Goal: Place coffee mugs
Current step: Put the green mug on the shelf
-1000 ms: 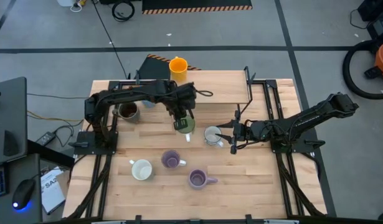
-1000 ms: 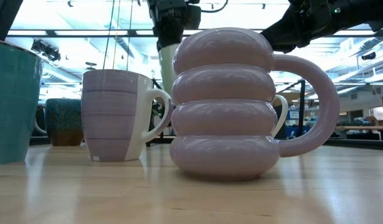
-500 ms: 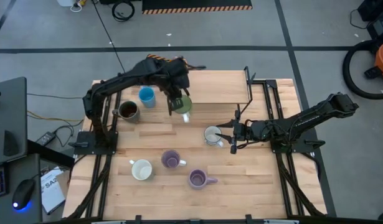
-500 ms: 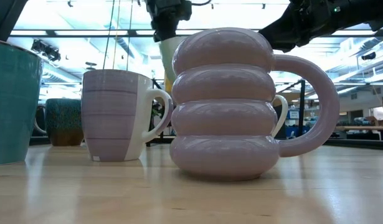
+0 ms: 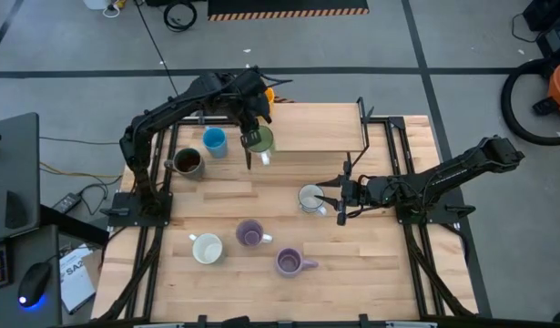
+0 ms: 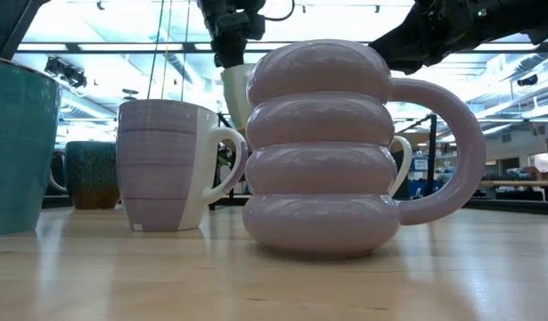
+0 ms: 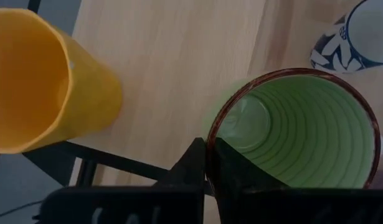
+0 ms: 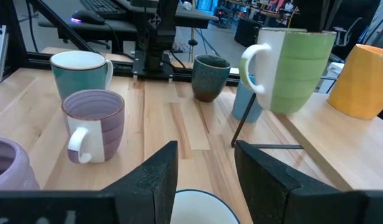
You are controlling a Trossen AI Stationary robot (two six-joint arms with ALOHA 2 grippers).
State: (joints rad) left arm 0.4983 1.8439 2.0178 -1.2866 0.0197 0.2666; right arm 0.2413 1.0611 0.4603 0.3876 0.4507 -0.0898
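Left gripper (image 5: 254,137) holds the green mug (image 5: 258,139) lifted off the desk (image 5: 352,264), jaws pinched on its rim, one finger inside, one outside, seen plainly from the left wrist. Mug hangs over the raised shelf (image 5: 316,126) at the desk's far side, just beside the orange mug (image 7: 38,81). Right gripper (image 8: 203,168) holds still well above the desk with its jaws parted over a white mug (image 5: 310,198) mid-desk. Glazed ceramic: rigid, probably slick, chips if dropped or knocked against its neighbour. A rim pinch may let it swing; likely best set down gently, base flat, clear of the orange one.
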